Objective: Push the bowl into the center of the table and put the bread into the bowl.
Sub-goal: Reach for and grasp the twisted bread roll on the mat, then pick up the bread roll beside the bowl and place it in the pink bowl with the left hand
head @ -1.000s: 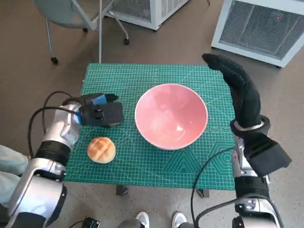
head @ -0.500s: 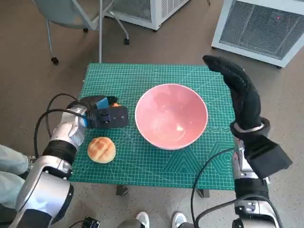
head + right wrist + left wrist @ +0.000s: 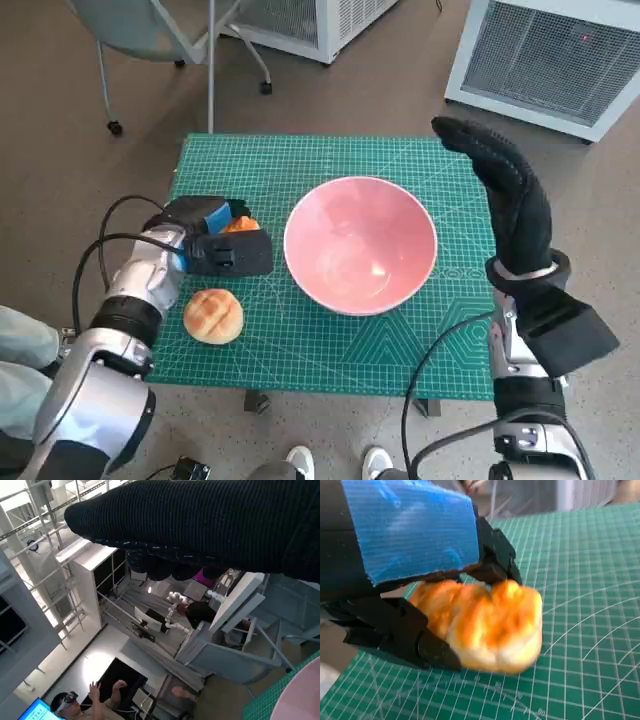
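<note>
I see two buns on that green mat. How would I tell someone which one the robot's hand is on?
Start at the pink bowl in the middle of the green mat. To its left, the left hand grips an oblong orange bun, mostly hidden beneath it from above. The other bun, round with a scored top, lies untouched nearer the mat's front edge.

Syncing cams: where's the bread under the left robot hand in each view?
Head view: bread piece peeks out beside the left robot hand, left of the pink bowl.
Left wrist view: fills the centre, between the black fingers.
Right wrist view: not in it.
Shared landmark: green mat.
</note>
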### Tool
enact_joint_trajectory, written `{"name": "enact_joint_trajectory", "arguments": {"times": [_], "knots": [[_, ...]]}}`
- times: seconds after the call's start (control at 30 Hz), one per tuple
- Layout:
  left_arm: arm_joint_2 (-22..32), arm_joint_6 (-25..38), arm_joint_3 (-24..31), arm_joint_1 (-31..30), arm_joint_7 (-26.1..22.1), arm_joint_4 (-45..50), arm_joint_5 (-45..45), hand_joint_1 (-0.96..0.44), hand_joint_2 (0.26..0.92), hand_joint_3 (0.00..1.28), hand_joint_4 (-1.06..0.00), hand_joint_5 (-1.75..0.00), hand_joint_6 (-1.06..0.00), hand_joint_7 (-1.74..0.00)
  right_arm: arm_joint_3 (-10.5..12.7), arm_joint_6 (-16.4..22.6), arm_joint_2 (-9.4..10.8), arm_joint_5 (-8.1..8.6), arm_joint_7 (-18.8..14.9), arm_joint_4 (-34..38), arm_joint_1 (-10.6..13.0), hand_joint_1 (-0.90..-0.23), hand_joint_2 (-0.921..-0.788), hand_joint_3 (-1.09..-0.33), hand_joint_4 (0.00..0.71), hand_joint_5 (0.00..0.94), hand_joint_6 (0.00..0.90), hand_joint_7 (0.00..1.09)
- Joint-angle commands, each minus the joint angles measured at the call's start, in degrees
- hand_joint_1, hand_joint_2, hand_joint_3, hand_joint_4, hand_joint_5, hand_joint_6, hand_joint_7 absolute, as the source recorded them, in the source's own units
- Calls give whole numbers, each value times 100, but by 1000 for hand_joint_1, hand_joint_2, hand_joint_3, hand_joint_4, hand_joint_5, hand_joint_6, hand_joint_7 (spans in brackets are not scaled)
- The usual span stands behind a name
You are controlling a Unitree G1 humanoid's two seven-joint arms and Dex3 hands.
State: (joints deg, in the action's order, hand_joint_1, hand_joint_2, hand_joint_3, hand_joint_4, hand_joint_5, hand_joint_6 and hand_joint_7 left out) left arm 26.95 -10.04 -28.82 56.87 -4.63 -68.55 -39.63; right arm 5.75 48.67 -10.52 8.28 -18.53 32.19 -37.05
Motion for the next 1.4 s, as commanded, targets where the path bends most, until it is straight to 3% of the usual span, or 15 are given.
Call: {"name": "enact_joint_trajectory", "arguments": {"times": [0.03, 0.27, 0.4, 0.73, 1.03, 1.4], "knots": [[352, -372, 265, 69, 95, 573, 213, 5, 890, 63, -754, -1100, -697, -1094, -24, -55, 28, 5, -10, -10, 153, -780, -921, -817, 125, 2, -1, 432], [750, -434, 970, -353, -89, 2544, 706, 2, 893, 66, -757, -1116, -677, -1099, -18, -37, 20, 13, -19, -7, 160, -780, -921, -817, 126, 2, -1, 434], [840, -376, 1310, -645, -108, 3554, 900, 3, 896, 57, -780, -1041, -664, -1155, -13, -21, 13, 25, -33, 7, 164, -780, -921, -816, 127, 3, -1, 434], [446, -580, 1595, -1034, 428, 5286, 710, 2, 901, 28, -821, -1018, -670, -1124, -3, 42, 8, 52, -51, 21, 207, -779, -921, -815, 128, 2, -1, 437], [-68, -613, 1094, -913, 177, 5674, 339, 1, 909, 24, -805, -1087, -660, -1083, 14, 95, 7, 108, -70, 44, 246, -778, -921, -814, 129, 3, -1, 438], [-664, -734, 447, -538, -26, 4811, -83, 1, 908, 21, -811, -1037, -659, -1130, 42, 114, 4, 113, -35, -68, 365, -771, -921, -813, 129, 2, -1, 437]]}}
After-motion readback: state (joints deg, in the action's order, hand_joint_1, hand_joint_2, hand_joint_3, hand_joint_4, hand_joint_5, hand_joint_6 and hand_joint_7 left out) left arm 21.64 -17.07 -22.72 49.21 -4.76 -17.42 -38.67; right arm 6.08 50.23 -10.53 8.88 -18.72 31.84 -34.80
